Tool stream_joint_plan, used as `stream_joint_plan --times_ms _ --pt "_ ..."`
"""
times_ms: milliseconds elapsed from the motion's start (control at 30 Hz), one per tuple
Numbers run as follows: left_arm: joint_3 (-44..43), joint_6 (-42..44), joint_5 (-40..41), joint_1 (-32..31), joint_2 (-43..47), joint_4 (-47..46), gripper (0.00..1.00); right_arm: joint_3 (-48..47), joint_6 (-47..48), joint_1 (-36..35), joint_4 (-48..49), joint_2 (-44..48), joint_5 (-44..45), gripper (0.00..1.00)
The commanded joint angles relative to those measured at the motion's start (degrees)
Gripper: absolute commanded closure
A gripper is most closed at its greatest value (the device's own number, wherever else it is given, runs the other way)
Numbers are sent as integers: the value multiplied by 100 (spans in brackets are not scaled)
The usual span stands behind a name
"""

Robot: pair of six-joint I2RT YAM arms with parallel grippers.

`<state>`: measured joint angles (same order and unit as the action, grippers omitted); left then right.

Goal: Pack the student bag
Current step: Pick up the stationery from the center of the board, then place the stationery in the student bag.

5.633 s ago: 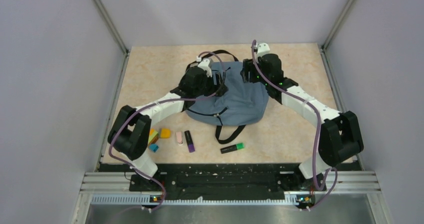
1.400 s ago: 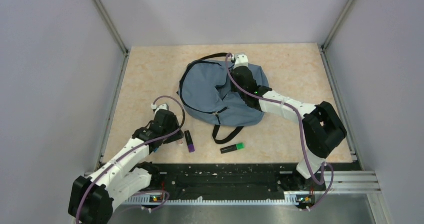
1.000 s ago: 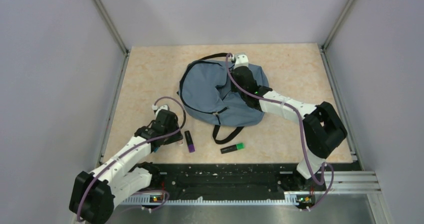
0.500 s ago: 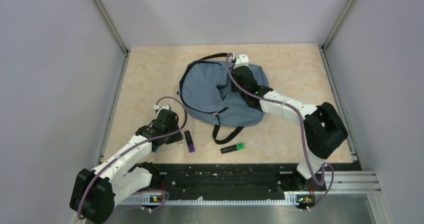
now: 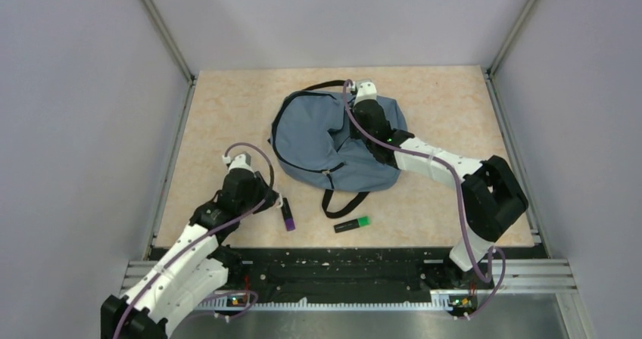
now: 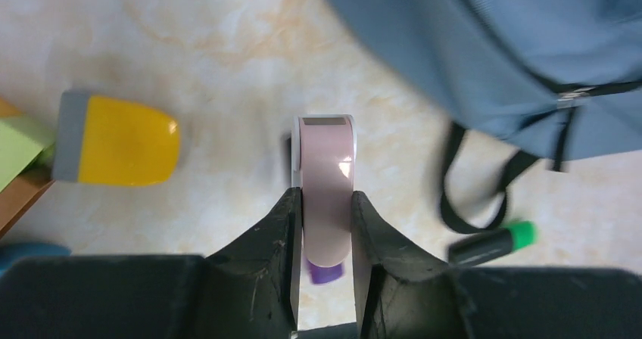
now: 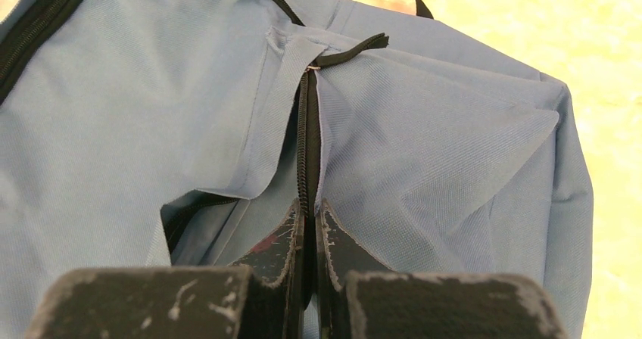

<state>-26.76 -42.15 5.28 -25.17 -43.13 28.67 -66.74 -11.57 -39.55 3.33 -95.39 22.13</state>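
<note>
The student bag (image 5: 325,138) lies in the middle of the table, slate-blue, with black straps. My right gripper (image 5: 354,133) is on its top; in the right wrist view this gripper (image 7: 310,206) is shut on the bag's black zipper edge (image 7: 306,150), beside a dark gap (image 7: 193,214) in the fabric (image 7: 439,150). My left gripper (image 5: 271,202) hovers near the front left. In the left wrist view it (image 6: 323,195) is shut on a pale pink eraser-like block (image 6: 327,165), raised off the table. The bag's corner (image 6: 515,44) shows at the upper right there.
A purple highlighter (image 5: 288,217) lies under the pink block, and a green-capped one (image 5: 352,223) lies near the front edge. A yellow block (image 6: 121,141), a green and orange block (image 6: 17,157) and a blue piece (image 6: 23,250) sit to the left. A strap loop (image 6: 473,195) trails from the bag.
My left gripper has closed on the pink block and lifted it, swinging left. The right arm has moved slightly and its gripper has closed on the bag's zipper edge.
</note>
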Motion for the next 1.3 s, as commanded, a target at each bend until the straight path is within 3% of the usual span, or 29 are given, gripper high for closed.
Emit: stream_joint_plan --times_ms 0,167,500,667,833,1267 --pt "65 -88 -312 -2 615 -1116 94 -162 19 61 308 452 -202 100" --pt "-304 2 -712 -6 338 -2254 93 -144 -25 62 319 477 -304 100" --pt "-2270 199 -2810 17 -2863 -4726 92 -129 -143 61 274 567 -638 100" --pt "-3462 207 -3707 182 -4342 -5018 91 -96 -177 61 256 655 -727 100" --pt "-3774 -197 -4437 418 -5301 -5787 92 -76 -219 61 277 715 -806 100" --pt "-3540 -61 -4380 434 -5827 -5682 93 -113 -191 66 241 706 -770 100"
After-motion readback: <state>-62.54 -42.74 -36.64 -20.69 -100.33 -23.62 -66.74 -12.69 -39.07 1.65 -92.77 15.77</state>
